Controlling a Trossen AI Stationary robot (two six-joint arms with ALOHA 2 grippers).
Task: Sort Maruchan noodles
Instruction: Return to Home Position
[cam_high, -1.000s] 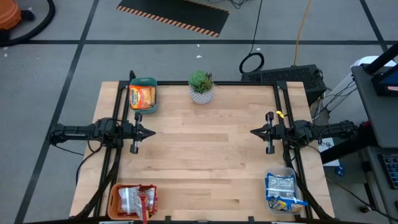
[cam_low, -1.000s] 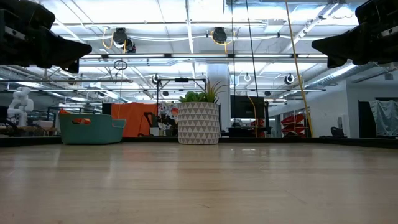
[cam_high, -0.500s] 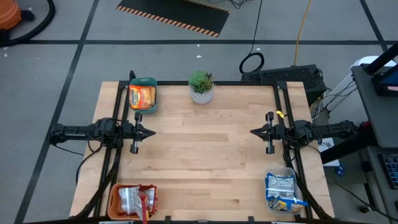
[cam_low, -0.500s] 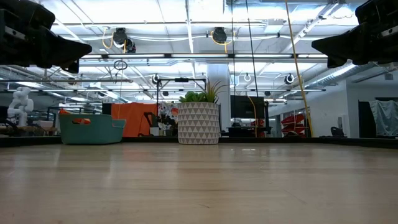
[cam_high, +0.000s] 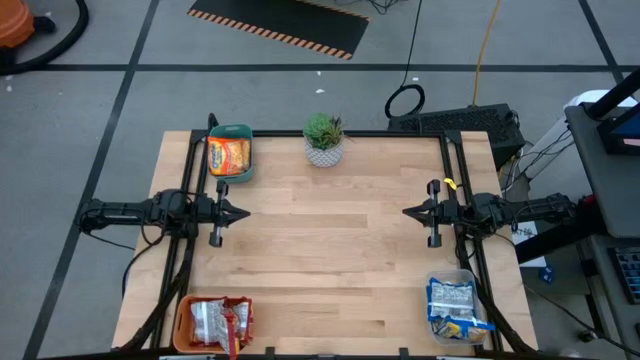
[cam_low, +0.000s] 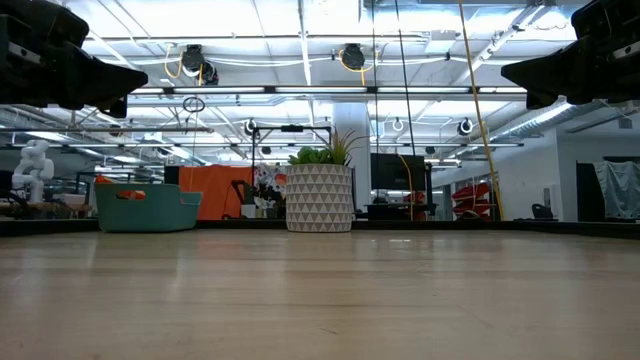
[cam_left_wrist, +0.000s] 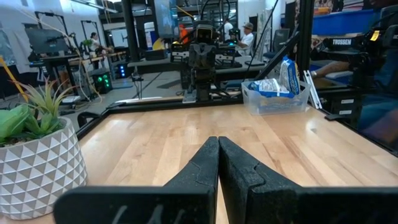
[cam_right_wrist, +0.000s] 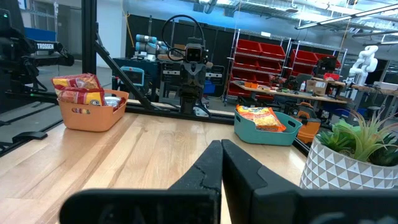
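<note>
The Maruchan noodles lie in three bins. Orange packets (cam_high: 228, 155) fill the teal bin (cam_high: 231, 132) at the far left. Silver-red and dark red packets (cam_high: 220, 320) sit in the orange bin (cam_high: 182, 322) at the near left corner. Blue-and-yellow packets (cam_high: 452, 300) rest in the clear bin (cam_high: 450, 275) at the near right. My left gripper (cam_high: 246, 212) hovers shut at the left edge, my right gripper (cam_high: 406, 211) shut at the right edge, both pointing toward the table's middle and touching nothing.
A small potted green plant (cam_high: 324, 139) in a white patterned pot stands at the middle of the far edge. Black frame rails (cam_high: 196, 160) run along the left and right sides. Bare wood (cam_high: 325, 250) lies between the two grippers.
</note>
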